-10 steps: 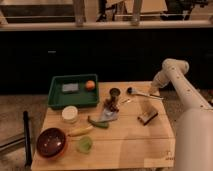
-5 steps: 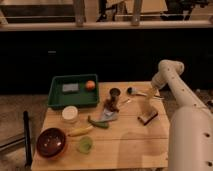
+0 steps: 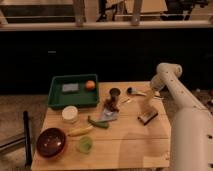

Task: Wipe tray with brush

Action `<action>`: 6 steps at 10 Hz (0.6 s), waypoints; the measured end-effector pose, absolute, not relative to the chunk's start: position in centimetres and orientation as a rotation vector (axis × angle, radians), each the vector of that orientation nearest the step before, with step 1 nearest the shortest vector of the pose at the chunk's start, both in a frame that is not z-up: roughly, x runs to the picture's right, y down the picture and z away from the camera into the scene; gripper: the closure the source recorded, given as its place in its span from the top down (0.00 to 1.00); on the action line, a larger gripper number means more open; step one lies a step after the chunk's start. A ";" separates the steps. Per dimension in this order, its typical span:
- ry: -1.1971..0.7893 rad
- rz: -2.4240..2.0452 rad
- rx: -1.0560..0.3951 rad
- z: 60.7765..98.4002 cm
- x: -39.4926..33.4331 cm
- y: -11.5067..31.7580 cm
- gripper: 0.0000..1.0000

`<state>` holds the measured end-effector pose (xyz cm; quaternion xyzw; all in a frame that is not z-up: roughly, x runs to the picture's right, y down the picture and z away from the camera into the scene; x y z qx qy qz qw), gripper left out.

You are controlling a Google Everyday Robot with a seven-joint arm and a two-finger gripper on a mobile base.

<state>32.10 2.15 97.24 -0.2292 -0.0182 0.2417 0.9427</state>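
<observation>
Wooden desk [image 3: 131, 146] is sitting against a dark backdrop, with the green tray [image 3: 53, 96] lying at about 10 o'clock, carrying an orange ball [image 3: 90, 85]. Gripper [image 3: 150, 96] is hanging at 2 o'clock, just above the brush [image 3: 146, 116]. It's not grasping anything.

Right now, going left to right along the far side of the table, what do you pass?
Large dark-green rectangular plastic tray → small dark cup → robot's gripper, right by the wooden-handled brush.
</observation>
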 end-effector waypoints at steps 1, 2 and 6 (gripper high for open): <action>-0.037 0.490 -0.460 97.5 32.2 2.2 0.80; -0.037 0.492 -0.455 98.0 32.4 2.3 0.80; -0.023 0.496 -0.502 100.2 32.8 3.3 0.80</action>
